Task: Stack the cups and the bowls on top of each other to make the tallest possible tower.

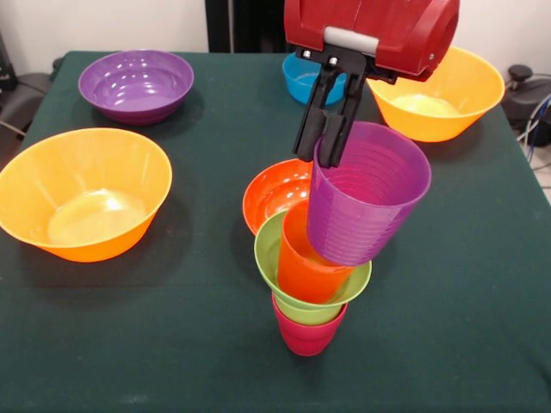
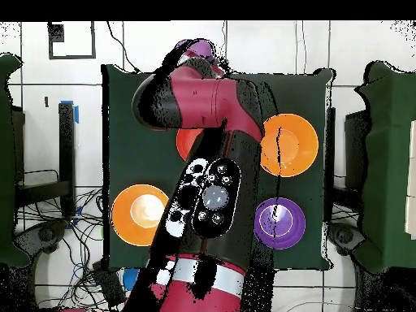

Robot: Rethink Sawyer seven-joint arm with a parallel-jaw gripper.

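Near the table's front edge stands the tower [image 1: 310, 292]: a crimson cup [image 1: 307, 334] at the bottom, a lime green bowl [image 1: 274, 258] on it, and an orange-red cup [image 1: 301, 262] nested inside that. My gripper [image 1: 324, 142] is shut on the left rim of a purple cup [image 1: 370, 194], one finger on each side of the wall. The cup is tilted, and its base overlaps the orange-red cup's mouth. I cannot tell whether the two touch. In the overhead view the arm hides the tower, and only the purple cup [image 2: 200, 50] shows.
A red-orange bowl [image 1: 274, 191] sits right behind the tower. A large orange bowl [image 1: 84, 194] is at the left, a purple bowl [image 1: 136, 84] at the back left, a blue bowl [image 1: 303, 82] at the back, and another orange bowl [image 1: 441, 95] at the back right.
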